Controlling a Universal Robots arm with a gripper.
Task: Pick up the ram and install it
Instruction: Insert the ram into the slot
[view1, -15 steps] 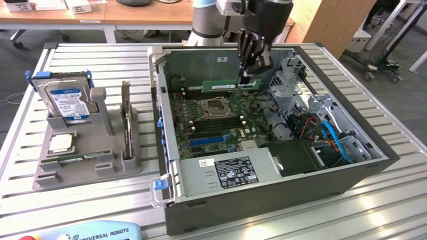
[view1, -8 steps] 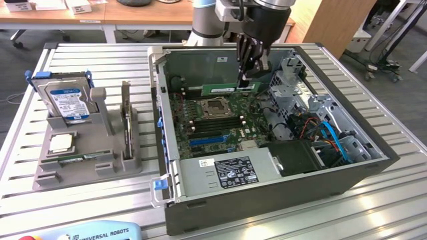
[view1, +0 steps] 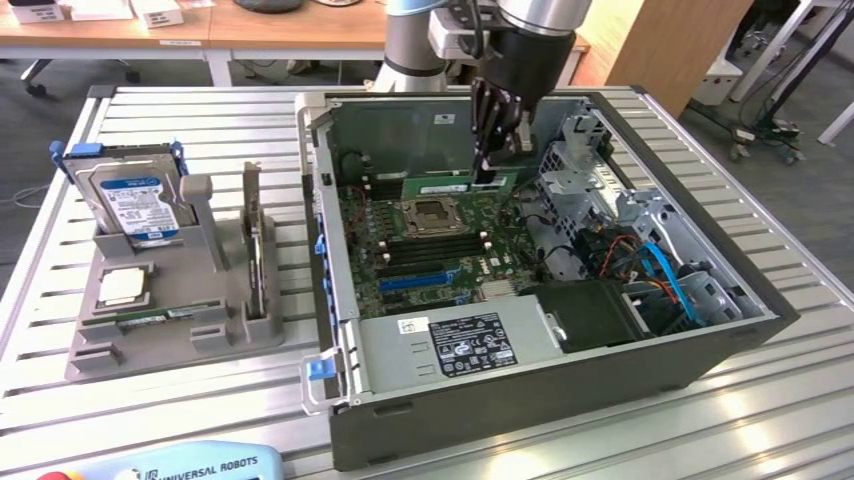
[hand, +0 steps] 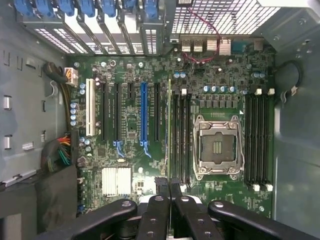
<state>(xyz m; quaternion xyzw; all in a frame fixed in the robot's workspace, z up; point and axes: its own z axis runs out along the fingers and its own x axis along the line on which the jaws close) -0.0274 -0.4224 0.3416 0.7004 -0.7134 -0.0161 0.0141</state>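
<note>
Reaching down into the open computer case (view1: 561, 400) with the gripper (view1: 491, 176), pressed together on the ram (view1: 441, 185) and pinching it by its upper edge. Held on edge, long side level, over the motherboard (view1: 400, 265), just beside the CPU socket (view1: 430, 215) on the side toward the labelled power supply (view1: 454, 345). From the wrist view, looking straight down past the gripper (hand: 170, 186) onto the ram (hand: 169, 130) as a thin green line, running parallel to the black memory slots (hand: 181, 135) and sitting at that bank's outer edge, between the CPU socket (hand: 217, 145) and the blue expansion slot (hand: 143, 117). Not yet seated in a slot, still above them. Inside the case, blue cables (view1: 667, 275) lying near the side wall at the exterior view's right. Outside the case, at the exterior view's left, standing on the slatted metal table (view1: 787, 420): a grey holder (view1: 214, 335) carrying an upright blue-labelled hard drive (view1: 134, 200), a square silver processor chip (view1: 120, 287) lying flat in front of it, and a second green stick (view1: 144, 321) lying in the front slot, all well apart from the gripper. At the near edge of the table, part of a pale blue teach pendant (view1: 187, 465).
</note>
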